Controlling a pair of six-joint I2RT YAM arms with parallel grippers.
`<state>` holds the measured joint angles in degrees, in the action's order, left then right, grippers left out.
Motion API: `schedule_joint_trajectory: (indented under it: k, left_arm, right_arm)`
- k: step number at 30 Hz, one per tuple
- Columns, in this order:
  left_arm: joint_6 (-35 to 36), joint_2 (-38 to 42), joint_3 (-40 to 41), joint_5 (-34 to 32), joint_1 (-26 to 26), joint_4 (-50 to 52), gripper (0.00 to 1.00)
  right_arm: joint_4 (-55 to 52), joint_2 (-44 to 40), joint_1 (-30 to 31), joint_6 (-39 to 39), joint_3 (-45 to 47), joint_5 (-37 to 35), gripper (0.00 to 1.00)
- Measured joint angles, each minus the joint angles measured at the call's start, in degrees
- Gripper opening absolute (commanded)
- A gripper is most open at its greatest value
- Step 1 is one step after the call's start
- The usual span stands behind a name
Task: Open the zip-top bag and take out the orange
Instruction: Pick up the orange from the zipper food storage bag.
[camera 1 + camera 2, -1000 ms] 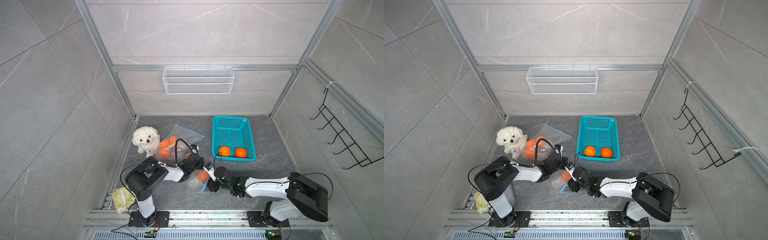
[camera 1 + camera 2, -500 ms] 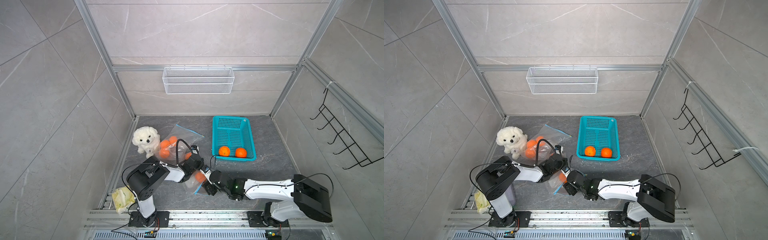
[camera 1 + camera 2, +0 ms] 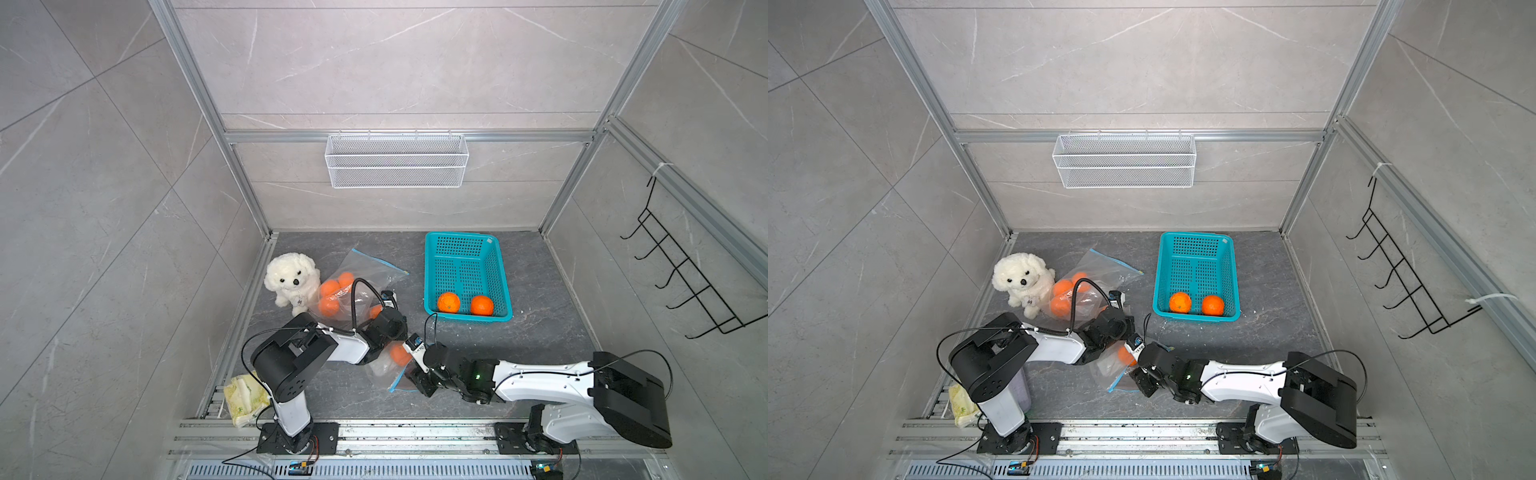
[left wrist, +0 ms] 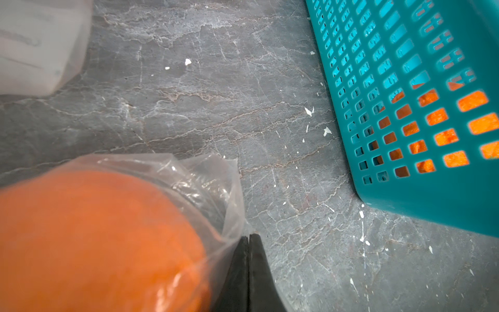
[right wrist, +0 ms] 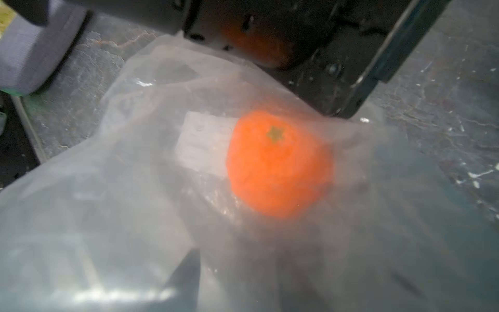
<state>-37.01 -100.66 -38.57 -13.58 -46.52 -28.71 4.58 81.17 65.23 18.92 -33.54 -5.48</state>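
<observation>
Orange (image 3: 400,356) sits inside the zip-top bag (image 3: 380,368), on the grey floor between the two arms. In the right wrist view the orange (image 5: 278,164) shows stem-up behind hazy film.

Left gripper (image 4: 248,240): jaws pressed together, pinching a corner of the bag film, with the orange (image 4: 94,237) just beside the tips.

Right gripper (image 3: 413,376): at the bag's blue zip edge, on the side of the orange away from the left gripper. Its jaws are veiled by blurred plastic, so I cannot tell their exact spread, but they are open and not clamped on the bag.

Near: teal basket (image 3: 465,266) holding two oranges. Farther: a second bag of oranges (image 3: 357,282) and a plush dog (image 3: 291,282).
</observation>
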Motion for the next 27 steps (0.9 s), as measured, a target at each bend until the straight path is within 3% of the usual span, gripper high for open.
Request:
schedule_joint_trajectory:
  k: [4, 9, 15, 20, 27]
  left_arm:
    - [-0.7, 0.0, 0.9, 0.0, -0.5, -1.5, 0.0]
    - [-1.2, -1.0, 1.0, -0.1, -1.6, -2.9, 0.0]
    - [-1.4, -1.3, 1.5, -0.4, -0.4, -3.7, 0.0]
    - [-1.8, -0.7, 3.1, -1.2, -0.1, -4.9, 0.0]
    - [-3.5, -1.4, 3.3, -0.6, -0.1, -7.3, 0.0]
  right_arm:
    - [1.2, 5.3, 0.0, 0.5, -2.4, -1.5, 0.73]
    - [3.0, 9.9, -0.4, 0.4, -4.4, -4.9, 0.81]
    - [3.4, 15.3, -0.4, -0.6, -8.3, -9.4, 0.81]
    - [4.4, 17.6, -1.0, -1.6, -9.5, -11.2, 0.71]
    - [8.8, 18.0, -2.0, -4.2, -8.2, -10.6, 0.82]
